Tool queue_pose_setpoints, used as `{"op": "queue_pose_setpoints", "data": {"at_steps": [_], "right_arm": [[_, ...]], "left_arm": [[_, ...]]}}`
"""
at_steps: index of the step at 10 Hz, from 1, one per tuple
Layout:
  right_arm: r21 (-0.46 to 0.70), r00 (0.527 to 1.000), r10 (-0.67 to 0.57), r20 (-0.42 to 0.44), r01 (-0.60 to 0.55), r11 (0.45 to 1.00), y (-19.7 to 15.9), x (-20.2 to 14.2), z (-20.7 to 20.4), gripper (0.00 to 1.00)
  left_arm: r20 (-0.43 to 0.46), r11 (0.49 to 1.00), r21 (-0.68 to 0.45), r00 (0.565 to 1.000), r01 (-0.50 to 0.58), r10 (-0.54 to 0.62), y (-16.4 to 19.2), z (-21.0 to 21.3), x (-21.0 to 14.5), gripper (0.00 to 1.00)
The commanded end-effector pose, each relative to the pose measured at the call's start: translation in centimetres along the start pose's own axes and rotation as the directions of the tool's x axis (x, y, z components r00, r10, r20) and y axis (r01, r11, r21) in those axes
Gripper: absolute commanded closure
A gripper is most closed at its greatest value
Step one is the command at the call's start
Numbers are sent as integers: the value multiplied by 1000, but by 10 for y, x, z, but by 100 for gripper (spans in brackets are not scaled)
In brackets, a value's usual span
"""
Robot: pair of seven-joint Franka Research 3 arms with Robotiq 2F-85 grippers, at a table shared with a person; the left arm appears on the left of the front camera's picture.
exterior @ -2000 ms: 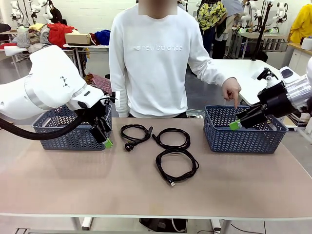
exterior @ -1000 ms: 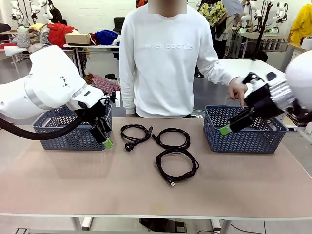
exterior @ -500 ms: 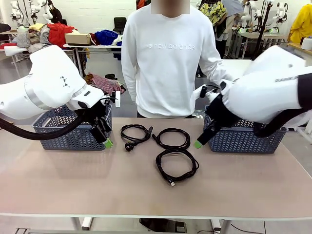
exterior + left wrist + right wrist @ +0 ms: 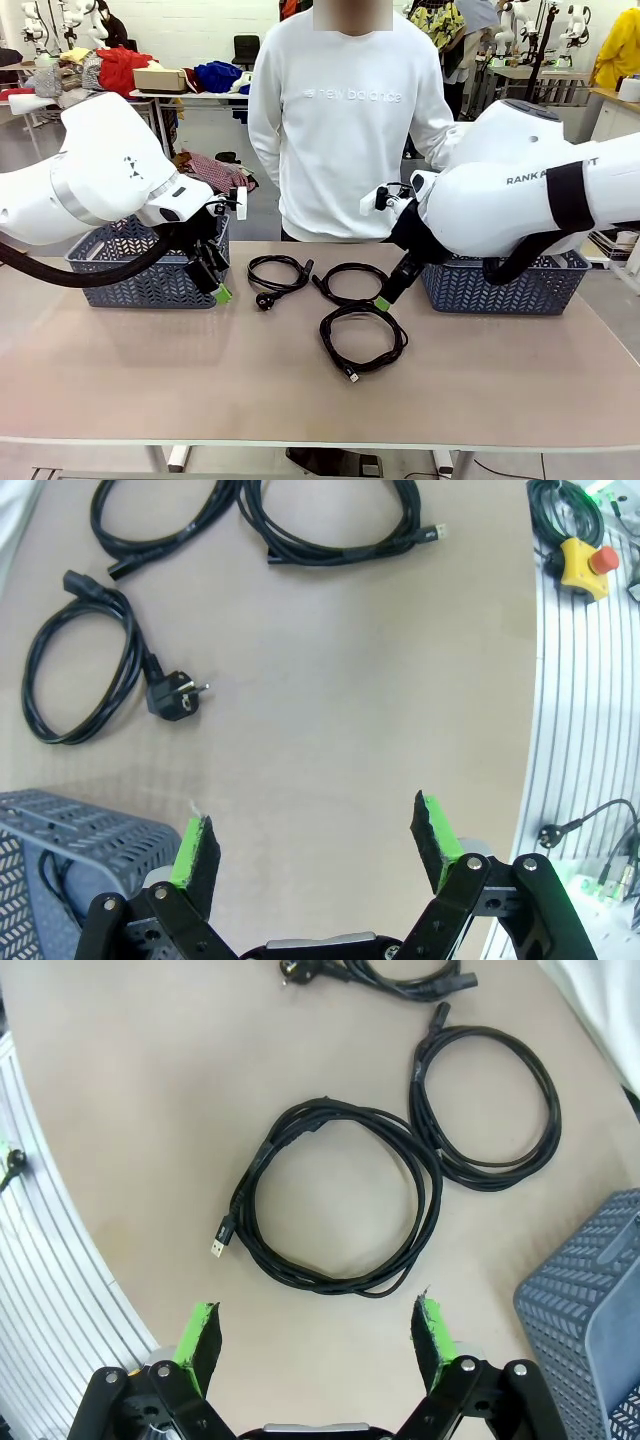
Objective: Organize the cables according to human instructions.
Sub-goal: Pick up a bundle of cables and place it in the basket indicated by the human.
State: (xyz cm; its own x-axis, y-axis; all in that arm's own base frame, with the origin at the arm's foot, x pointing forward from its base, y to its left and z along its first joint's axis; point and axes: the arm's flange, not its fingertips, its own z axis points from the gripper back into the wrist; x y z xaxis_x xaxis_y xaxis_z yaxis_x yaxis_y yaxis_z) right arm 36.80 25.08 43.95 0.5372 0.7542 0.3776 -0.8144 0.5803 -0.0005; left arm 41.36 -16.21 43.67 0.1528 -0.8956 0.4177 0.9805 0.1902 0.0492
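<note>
Your right end effector (image 4: 383, 303) hangs open over the USB cable coil (image 4: 363, 340) lying on the table (image 4: 200, 380), apparently lined up to grasp it. Your left end effector (image 4: 221, 293) sits open beside the left basket (image 4: 130, 280).

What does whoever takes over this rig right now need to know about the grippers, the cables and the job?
Left gripper: open, empty, low beside the left basket.
Right gripper: open, empty, hovering over the near coil.
Cables: three lie on the table between the baskets: the plug cable, the middle coil and the near coil.
Done: a dark cord seems to show through the left basket's wall, though I cannot be sure.
Left: sort all three coils as the person directs. The near coil looks like the likely next pick, and the right basket is close by.
</note>
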Motion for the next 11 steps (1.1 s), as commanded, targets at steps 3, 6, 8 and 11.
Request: {"op": "queue_pose_setpoints", "data": {"at_steps": [3,6,8,11], "right_arm": [[0,1000,-1,3,1,1000,2,-4,2,0],[0,1000,-1,3,1,1000,2,-4,2,0],[-15,998,-57,-26,57,998,3,10,-6,0],[-107,973,-216,-82,207,972,19,30,-38,0]], "left_arm": [[11,1000,7,1000,-12,12,-1,1,-1,0],[11,1000,7,1000,-12,12,-1,1,-1,0],[11,1000,7,1000,-12,12,-1,1,-1,0],[11,1000,7,1000,-12,12,-1,1,-1,0]]}}
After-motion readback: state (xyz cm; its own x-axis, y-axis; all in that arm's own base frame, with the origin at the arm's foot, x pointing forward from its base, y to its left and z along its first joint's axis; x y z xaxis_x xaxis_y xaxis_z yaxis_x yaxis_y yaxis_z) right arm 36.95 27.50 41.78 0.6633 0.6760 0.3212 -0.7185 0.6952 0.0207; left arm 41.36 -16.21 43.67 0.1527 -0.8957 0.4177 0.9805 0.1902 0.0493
